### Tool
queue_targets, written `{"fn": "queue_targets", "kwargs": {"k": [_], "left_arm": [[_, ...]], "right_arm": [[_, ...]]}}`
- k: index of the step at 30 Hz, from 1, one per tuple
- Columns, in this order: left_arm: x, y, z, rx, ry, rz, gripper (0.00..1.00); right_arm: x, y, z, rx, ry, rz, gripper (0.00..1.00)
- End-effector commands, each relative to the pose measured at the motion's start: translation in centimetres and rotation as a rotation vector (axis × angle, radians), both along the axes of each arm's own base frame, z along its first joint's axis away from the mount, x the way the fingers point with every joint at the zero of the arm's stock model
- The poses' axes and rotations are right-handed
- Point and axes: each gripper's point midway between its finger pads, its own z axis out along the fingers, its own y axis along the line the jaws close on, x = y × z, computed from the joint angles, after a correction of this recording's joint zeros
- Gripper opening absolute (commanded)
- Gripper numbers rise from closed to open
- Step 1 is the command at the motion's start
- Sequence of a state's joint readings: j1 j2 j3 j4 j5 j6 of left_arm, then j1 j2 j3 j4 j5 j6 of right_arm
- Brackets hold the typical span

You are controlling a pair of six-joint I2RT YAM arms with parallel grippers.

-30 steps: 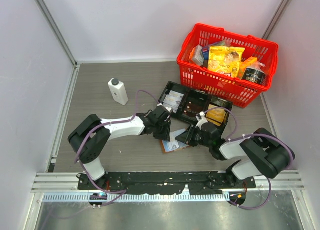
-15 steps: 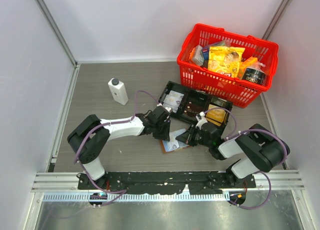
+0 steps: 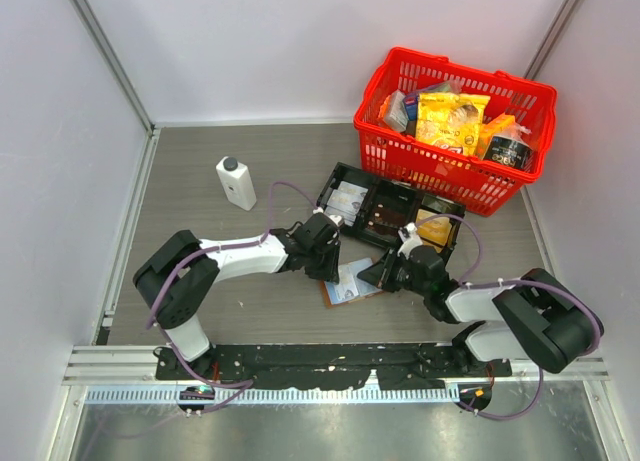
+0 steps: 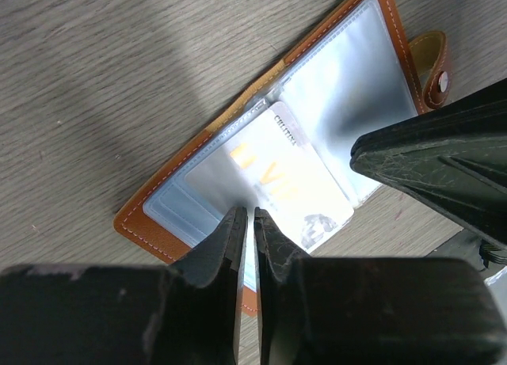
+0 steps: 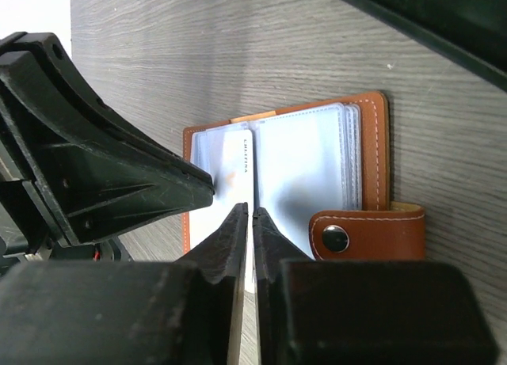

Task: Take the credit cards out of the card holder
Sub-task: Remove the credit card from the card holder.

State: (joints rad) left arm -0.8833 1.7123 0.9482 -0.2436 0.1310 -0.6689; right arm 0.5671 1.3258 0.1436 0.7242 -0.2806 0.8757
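My right claw (image 5: pixel 247 222) is shut beside one credit card (image 5: pixel 238 163), half out of the open card holder (image 5: pixel 305 163) between the arms; left claw (image 4: pixel 247 222) is shut over its sleeve. Pulling right should free it.

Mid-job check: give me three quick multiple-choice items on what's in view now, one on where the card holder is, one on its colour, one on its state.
1. Where is the card holder?
A. in the red basket
B. on the table, between the left gripper and the right gripper
C. in the black tray

2. What colour is its cover?
A. brown
B. green
C. white

3. How does it lie?
A. folded shut, tab snapped
B. open, tab undone
C. standing on edge

Key:
1 B: the top view shows it flat on the table between both grippers.
2 A: both wrist views show a brown stitched border.
3 B: the clear pockets face up, the snap tab hangs free, and one credit card sticks out of a pocket.
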Motion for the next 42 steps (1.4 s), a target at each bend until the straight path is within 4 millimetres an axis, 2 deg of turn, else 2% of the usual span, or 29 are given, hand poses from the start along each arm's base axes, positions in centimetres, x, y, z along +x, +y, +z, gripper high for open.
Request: {"fn": "queue_targets", "kwargs": {"k": [1, 2, 4, 9, 19, 27, 29, 33, 36, 37, 38, 39, 40, 41, 42], "left_arm": [[-4.3, 6.9, -5.6, 0.295, 0.142, -0.014, 0.14], [-4.4, 7.0, -5.7, 0.296, 0.146, -0.015, 0.14], [-4.4, 6.9, -5.6, 0.289, 0.148, -0.012, 0.14], [-4.5, 6.7, -5.7, 0.281, 0.152, -0.012, 0.13], [-4.8, 6.8, -5.7, 0.266, 0.156, -0.007, 0.12], [-4.9, 6.5, -5.6, 0.24, 0.154, -0.014, 0.12], [-4.9, 6.4, -5.6, 0.239, 0.155, -0.014, 0.11], [-4.9, 6.6, -5.5, 0.24, 0.152, -0.013, 0.11], [-5.0, 6.9, -5.7, 0.255, 0.154, -0.012, 0.1], [-5.1, 7.0, -5.8, 0.263, 0.155, -0.011, 0.1], [-5.1, 7.2, -5.9, 0.273, 0.154, -0.012, 0.1], [-5.1, 7.4, -5.9, 0.28, 0.154, -0.012, 0.09], [-5.2, 7.6, -6.1, 0.291, 0.156, -0.012, 0.09], [-5.1, 7.8, -6.1, 0.297, 0.155, -0.011, 0.09], [-5.2, 7.8, -6.2, 0.304, 0.156, -0.015, 0.09]], "right_arm": [[0.2, 0.5, 0.5, 0.01, -0.024, 0.028, 0.15], [0.2, 0.6, 0.2, 0.01, -0.01, 0.026, 0.2], [0.0, 0.8, -0.2, 0.014, 0.004, 0.034, 0.24], [-0.2, 1.5, -0.5, 0.043, 0.014, 0.051, 0.24], [-0.4, 1.4, -1.5, 0.051, 0.037, 0.036, 0.12], [-0.5, 1.7, -1.9, 0.056, 0.05, 0.053, 0.15], [-0.5, 1.7, -2.0, 0.063, 0.051, 0.052, 0.13], [-0.4, 1.7, -1.7, 0.076, 0.04, 0.047, 0.01], [-0.2, 1.2, -1.3, 0.059, 0.019, 0.032, 0.01], [-0.4, 0.9, -1.8, 0.035, 0.038, 0.028, 0.01], [0.0, 0.9, -0.8, 0.041, 0.005, 0.025, 0.01], [-0.1, 0.5, -1.3, 0.018, 0.021, 0.017, 0.01], [0.3, 0.5, -0.5, 0.02, -0.01, 0.011, 0.01], [0.0, 0.2, -1.0, -0.003, 0.009, 0.01, 0.01], [0.4, 0.1, -0.3, -0.005, -0.014, 0.005, 0.01]]}}
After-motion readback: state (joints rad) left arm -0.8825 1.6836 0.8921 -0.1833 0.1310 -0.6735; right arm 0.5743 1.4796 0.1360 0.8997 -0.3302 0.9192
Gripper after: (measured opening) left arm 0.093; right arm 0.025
